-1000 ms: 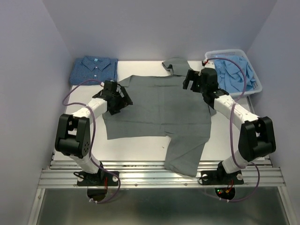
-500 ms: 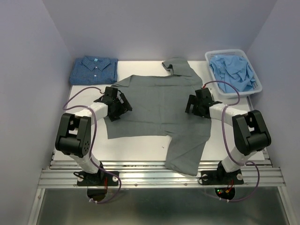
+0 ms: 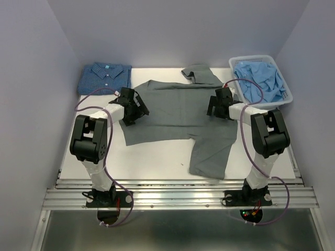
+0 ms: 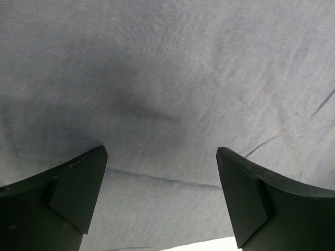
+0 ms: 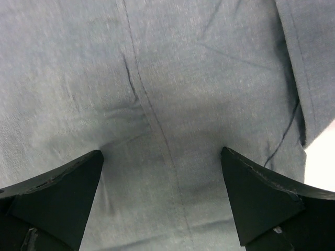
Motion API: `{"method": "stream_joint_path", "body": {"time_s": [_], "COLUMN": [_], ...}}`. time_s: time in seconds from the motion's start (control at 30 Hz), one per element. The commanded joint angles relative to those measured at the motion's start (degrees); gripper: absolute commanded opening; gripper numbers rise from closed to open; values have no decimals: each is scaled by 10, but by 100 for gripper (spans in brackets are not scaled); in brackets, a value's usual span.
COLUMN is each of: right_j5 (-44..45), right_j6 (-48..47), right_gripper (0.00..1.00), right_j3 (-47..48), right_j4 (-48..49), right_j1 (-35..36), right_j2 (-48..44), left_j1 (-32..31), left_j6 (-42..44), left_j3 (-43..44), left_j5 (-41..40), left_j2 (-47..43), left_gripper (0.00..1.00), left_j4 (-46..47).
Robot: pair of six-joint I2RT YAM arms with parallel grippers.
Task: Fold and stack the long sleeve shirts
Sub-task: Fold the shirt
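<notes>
**Supervisor:** Report, left to right. Where are the shirts?

**Operator:** At the far left corner of the table (image 3: pixel 157 162) I see the dark blue checked shirt (image 3: pixel 104 77), folded flat with its collar up. The slate-grey shirt (image 3: pixel 178 112) lies spread across the middle. One long part of it trails toward the near edge on the right side.

**Supervisor:** The tools?

**Operator:** My left tool (image 3: pixel 137 111) is over the grey shirt's left part, close to the cloth's edge. Its jaws are spread wide with nothing between them. My right tool (image 3: pixel 213 107) is over the shirt's right part, beside a seam, and is likewise spread and empty. Whether either fingertip touches the cloth, I cannot tell.

**Supervisor:** How will it handle?

**Operator:** In my judgement the cloth is light, limp and thin, and it will sag and crease when lifted. Each pinch should close on an edge, at the hem or shoulder, because flat cloth gives the fingers little to bite. Both sides should be lifted together so the fold stays straight.

**Supervisor:** Count.

**Operator:**
- Long sleeve shirts on the table: two, one folded and one unfolded.
- Tools: two.
- One white basket (image 3: pixel 289 98) at the far right, holding pale blue garments (image 3: pixel 259 78). I cannot count them because they are bunched together.
</notes>
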Motion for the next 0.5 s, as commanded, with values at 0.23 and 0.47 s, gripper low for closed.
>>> {"method": "stream_joint_path", "body": {"time_s": [0.23,0.47], "right_j5": [13,105], "right_j6": [25,110], "right_gripper": [100,100], "right_j3": [-83,-170], "right_j4": [-99,-225], "right_j1": [-3,-3], "right_j2": [-246,-425], "left_j1": [5,58], "left_j6": [-50,-87], "left_j3": [-63,-185], "left_j5": [-172,-156], "left_j2": [-209,-272], "left_gripper": [99,99], "left_j4": [-145,-179]}}
